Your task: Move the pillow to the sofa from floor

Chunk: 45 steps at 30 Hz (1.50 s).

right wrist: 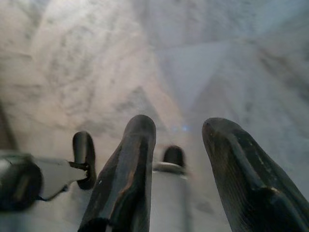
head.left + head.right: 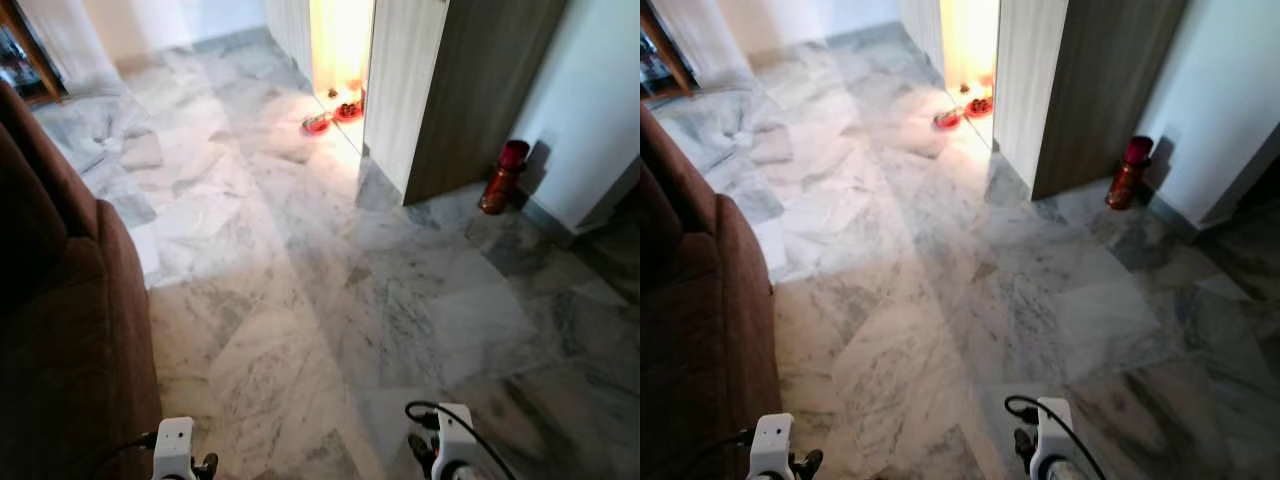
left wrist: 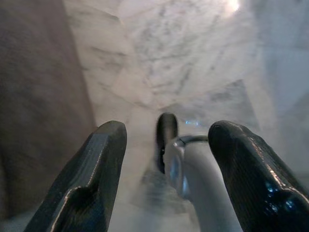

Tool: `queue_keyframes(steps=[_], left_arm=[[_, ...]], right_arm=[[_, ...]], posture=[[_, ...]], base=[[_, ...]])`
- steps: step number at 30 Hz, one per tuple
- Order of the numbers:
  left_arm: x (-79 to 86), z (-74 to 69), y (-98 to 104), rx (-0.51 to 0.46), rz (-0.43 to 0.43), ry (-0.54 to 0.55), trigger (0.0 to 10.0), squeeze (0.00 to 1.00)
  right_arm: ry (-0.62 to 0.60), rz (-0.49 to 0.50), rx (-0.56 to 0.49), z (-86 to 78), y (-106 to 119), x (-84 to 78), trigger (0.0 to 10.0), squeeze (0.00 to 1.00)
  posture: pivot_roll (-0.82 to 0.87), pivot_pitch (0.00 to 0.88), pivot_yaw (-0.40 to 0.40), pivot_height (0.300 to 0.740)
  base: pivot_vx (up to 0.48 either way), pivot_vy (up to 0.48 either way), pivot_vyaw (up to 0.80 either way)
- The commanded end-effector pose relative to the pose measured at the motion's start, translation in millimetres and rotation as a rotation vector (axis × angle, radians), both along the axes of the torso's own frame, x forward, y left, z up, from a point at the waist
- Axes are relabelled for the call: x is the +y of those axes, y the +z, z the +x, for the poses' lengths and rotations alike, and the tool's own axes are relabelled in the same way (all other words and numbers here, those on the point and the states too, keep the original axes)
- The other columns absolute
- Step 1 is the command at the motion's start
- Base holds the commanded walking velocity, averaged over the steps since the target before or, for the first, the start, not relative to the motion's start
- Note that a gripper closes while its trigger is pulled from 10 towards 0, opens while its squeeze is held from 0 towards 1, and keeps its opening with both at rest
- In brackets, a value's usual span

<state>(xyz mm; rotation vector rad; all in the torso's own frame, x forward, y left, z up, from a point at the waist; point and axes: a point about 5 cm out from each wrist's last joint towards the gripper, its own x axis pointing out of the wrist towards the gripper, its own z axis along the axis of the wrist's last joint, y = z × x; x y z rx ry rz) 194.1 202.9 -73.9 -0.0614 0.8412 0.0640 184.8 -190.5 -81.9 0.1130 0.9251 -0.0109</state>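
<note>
Covering most of what the head camera sees, the marble floor (image 2: pixel 330 290) is grey and white, with a bright patch of light near the far doorway. Left of this floor stands the brown sofa (image 2: pixel 60 330), its arm and side reaching toward the robot. Opposite the sofa, across the floor, a tall wooden panel (image 2: pixel 470 100) stands next to a white wall. At the foot of that wall, well apart from the sofa, is a red cylinder (image 2: pixel 503 176), standing upright. Nearer to the sofa, by the lit doorway, lie small red items (image 2: pixel 334 112); I cannot tell what they are. I cannot make out the pillow on the floor or on the sofa.

Both arms hang low over the floor. The left gripper (image 3: pixel 166 159), close beside the sofa, has its fingers (image 3: pixel 91 179) apart and holds nothing. The right gripper (image 1: pixel 181 159), farther from the sofa, also has its fingers (image 1: pixel 130 179) apart and empty.
</note>
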Motion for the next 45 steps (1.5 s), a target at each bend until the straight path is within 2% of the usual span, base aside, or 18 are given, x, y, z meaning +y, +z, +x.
queue_keyframes(steps=[1,9,18,30,45], left_arm=[[4.0,-6.9,-3,0.028,0.017,-0.012,10.0,0.00],[3.8,-5.5,-2,0.024,0.016,-0.009,10.0,0.00],[0.5,-4.5,-2,0.014,-0.001,0.010,10.0,0.00],[4.6,-5.4,-2,0.014,-0.001,0.026,10.0,0.00],[6.1,-7.8,-3,0.030,0.000,0.029,10.0,0.00]], right_arm=[[-0.007,0.009,0.026,-5.0,-3,1.3,10.0,0.00],[0.028,-0.020,0.024,-3.3,-2,-0.5,10.0,0.00],[0.037,-0.023,0.028,-5.0,-2,-1.3,10.0,0.00],[0.079,-0.008,0.033,-9.8,-7,18.3,10.0,0.00],[0.053,0.014,0.029,-7.6,-5,14.2,10.0,0.00]], posture=[[0.11,0.128,0.040,0.740],[0.11,0.138,0.038,0.740],[0.11,0.147,0.033,0.740],[0.12,0.153,0.031,0.740],[0.12,0.156,0.033,0.740]], base=[[0.000,-0.334,0.00],[0.000,-0.337,0.06],[0.000,0.000,0.80],[0.000,0.000,0.80],[0.000,0.000,0.69]])
